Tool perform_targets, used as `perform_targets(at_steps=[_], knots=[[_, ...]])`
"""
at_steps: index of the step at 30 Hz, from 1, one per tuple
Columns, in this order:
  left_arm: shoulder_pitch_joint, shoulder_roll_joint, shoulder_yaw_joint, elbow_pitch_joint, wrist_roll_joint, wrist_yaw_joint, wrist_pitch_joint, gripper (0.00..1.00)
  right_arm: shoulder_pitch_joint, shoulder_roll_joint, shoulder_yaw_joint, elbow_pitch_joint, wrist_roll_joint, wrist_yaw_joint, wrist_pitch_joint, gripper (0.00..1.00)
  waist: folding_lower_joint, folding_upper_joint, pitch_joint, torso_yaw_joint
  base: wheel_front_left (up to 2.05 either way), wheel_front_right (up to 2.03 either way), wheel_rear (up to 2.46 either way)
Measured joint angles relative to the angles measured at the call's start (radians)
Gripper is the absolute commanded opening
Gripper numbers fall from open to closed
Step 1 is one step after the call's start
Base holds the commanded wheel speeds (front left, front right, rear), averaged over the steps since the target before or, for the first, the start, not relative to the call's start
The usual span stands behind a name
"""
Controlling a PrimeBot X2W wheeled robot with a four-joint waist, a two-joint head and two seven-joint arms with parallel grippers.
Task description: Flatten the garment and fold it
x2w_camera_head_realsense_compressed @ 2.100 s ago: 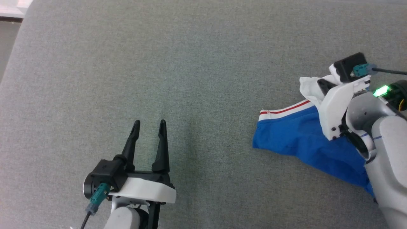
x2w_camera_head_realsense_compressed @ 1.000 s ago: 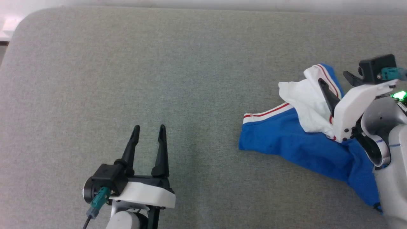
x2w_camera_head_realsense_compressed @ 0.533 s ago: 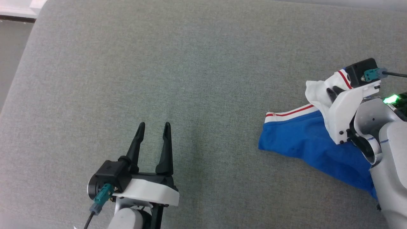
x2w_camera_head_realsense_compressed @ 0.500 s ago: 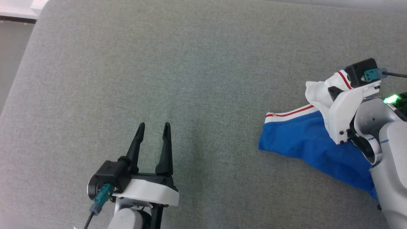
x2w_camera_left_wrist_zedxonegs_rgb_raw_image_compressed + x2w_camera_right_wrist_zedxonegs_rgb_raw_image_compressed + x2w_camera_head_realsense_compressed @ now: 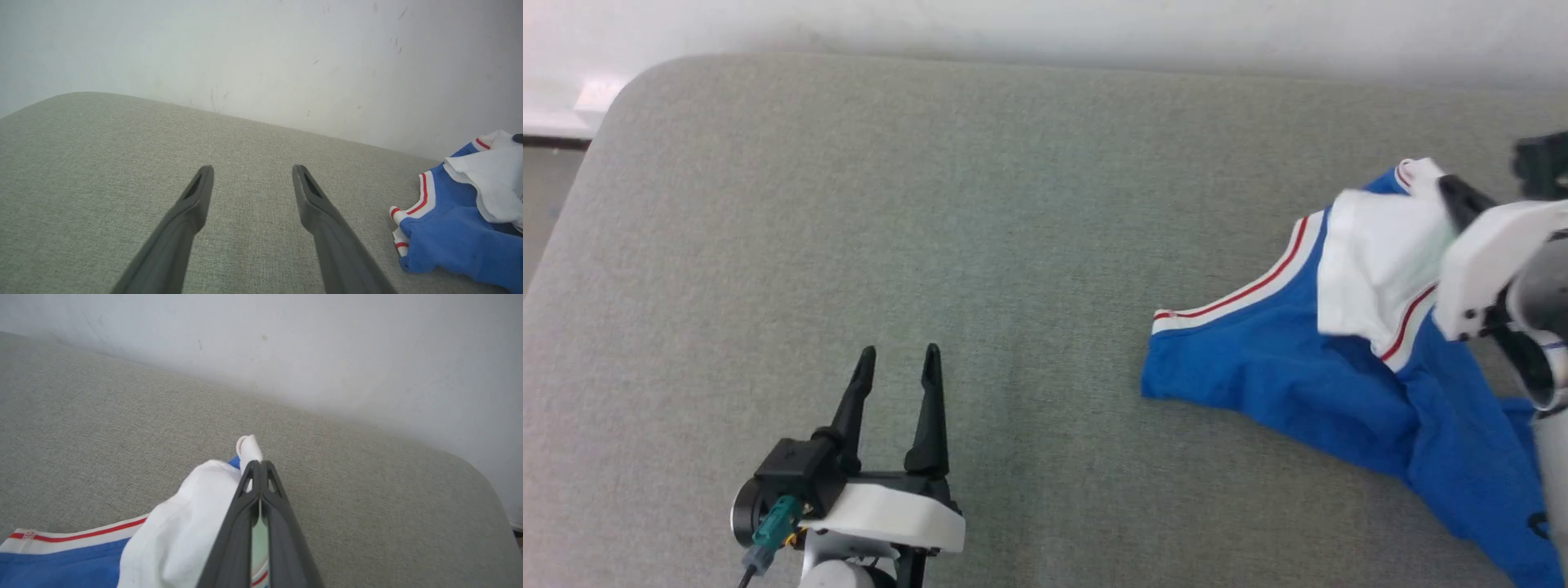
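At lower left the left end effector (image 5: 899, 353) is held apart, empty, over the grey fabric surface (image 5: 1013, 204). At right the garment (image 5: 1282, 384) is left crumpled; its white sleeve (image 5: 1376, 261) is now clamped by the right end effector (image 5: 258, 465), apart a second ago, so spreading can be started. One garment and two end effectors are counted

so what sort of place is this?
Probably an indoor room set up for cloth folding; lab or home, I can't tell. A wide grey fabric-covered surface with rounded corners, like a mattress or padded table, sits against a plain scuffed white wall, with the garment on it.
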Motion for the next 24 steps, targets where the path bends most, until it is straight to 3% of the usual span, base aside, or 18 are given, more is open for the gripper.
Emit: perform_targets(at_steps=[4, 8, 13, 14, 15, 16, 24], knots=[[0.017, 0.0, 0.019, -0.003, 0.01, -0.008, 0.0, 1.0, 0.046, -0.009, -0.127, -0.03, -0.01, 0.0, -0.009, 0.0, 0.0, 0.0, -0.018, -0.031, 0.0, 0.0, 0.0], [0.02, 0.0, 0.03, -0.008, 0.02, -0.009, 0.0, 1.0, 0.144, -0.019, -0.316, -0.041, -0.033, 0.0, -0.033, 0.0, -0.0001, 0.0, -0.023, -0.053, 0.0, 0.0, 0.0], [0.02, 0.001, 0.031, -0.01, 0.028, -0.021, 0.0, 1.0, 0.248, 0.008, -0.546, 0.028, -0.095, 0.0, -0.095, 0.0, 0.0, 0.0, -0.006, -0.068, 0.0, 0.0, 0.0], [0.02, 0.002, 0.032, -0.009, 0.031, -0.025, 0.0, 1.0, 0.258, 0.022, -0.572, 0.049, -0.112, 0.0, -0.108, 0.22, 0.0, 0.0, -0.003, -0.072, 0.0, 0.0, 0.0], [0.02, 0.002, 0.032, -0.008, 0.034, -0.025, 0.0, 1.0, 0.266, 0.033, -0.588, 0.067, -0.131, 0.0, -0.122, 0.85, 0.0, 0.0, 0.0, -0.076, 0.0, 0.0, 0.0], [0.019, 0.003, 0.032, -0.007, 0.035, -0.026, 0.0, 1.0, 0.267, 0.045, -0.601, 0.088, -0.144, 0.0, -0.135, 1.0, 0.0, 0.0, 0.003, -0.081, 0.0, 0.0, 0.0], [0.017, 0.013, 0.035, -0.006, 0.038, -0.026, 0.0, 1.0, 0.206, 0.107, -0.529, 0.112, -0.133, 0.0, -0.251, 1.0, 0.0002, 0.0, 0.011, -0.124, 0.0, 0.0, 0.0]])
